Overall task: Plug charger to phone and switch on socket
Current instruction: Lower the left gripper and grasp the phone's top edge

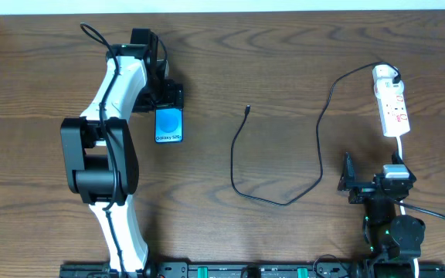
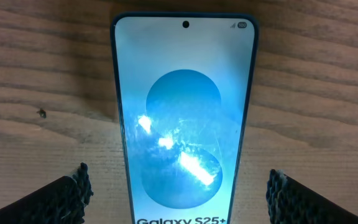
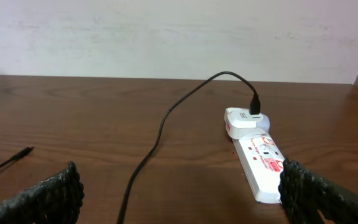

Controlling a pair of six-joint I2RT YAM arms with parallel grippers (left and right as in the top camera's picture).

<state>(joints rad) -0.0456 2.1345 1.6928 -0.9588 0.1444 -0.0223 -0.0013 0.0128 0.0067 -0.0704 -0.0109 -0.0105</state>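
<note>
The phone point(image 1: 170, 123) lies flat on the wooden table with its blue screen lit and the "Galaxy" text at its near end. My left gripper point(image 1: 168, 100) hangs over it, open. In the left wrist view the phone point(image 2: 182, 112) lies between the wide-apart fingers point(image 2: 73, 193), which do not touch it. The charger point(image 1: 320, 154) runs in a long loop from the white plug point(image 3: 244, 119) on the socket point(image 1: 392, 104). Its connector tip point(image 1: 247, 109) lies loose mid-table. My right gripper point(image 1: 373, 166) is open and empty, just short of the socket point(image 3: 263, 165).
The socket's white cord point(image 1: 401, 147) runs back past my right gripper. The charger point(image 3: 160, 130) crosses the table between the right fingers, its tip point(image 3: 27, 150) far to the left. The table's back edge meets a pale wall point(image 3: 166, 37).
</note>
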